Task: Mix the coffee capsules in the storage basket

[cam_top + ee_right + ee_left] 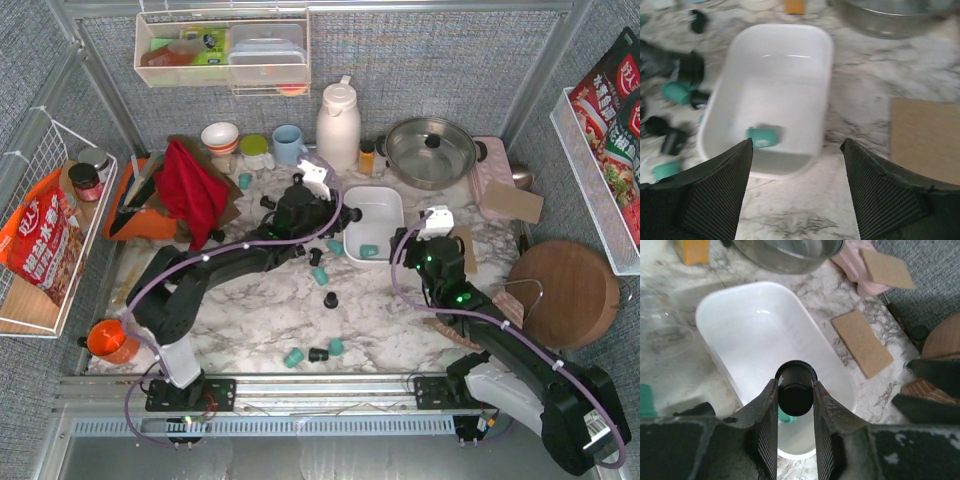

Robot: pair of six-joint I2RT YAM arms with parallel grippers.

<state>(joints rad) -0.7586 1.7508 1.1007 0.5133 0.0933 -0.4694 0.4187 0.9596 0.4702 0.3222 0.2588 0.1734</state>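
The white storage basket (385, 193) sits at mid-table, with one teal coffee capsule (369, 251) lying in its near end. My left gripper (338, 217) hovers at the basket's left side, shut on a black capsule (796, 372). In the left wrist view that capsule hangs over the basket (755, 330), and the teal one (785, 416) shows below it. My right gripper (796, 145) stands open and holds nothing, at the basket's (785, 65) right side, with the teal capsule (762, 136) ahead. Several loose teal (319, 275) and black (330, 298) capsules lie on the marble.
Behind the basket stand a steel pot (430, 150), a white thermos (338, 125), a small orange jar (367, 156) and a blue cup (288, 143). A red cloth (190, 190) lies at the left, a round wooden board (565, 290) and a cork coaster (510, 200) at the right.
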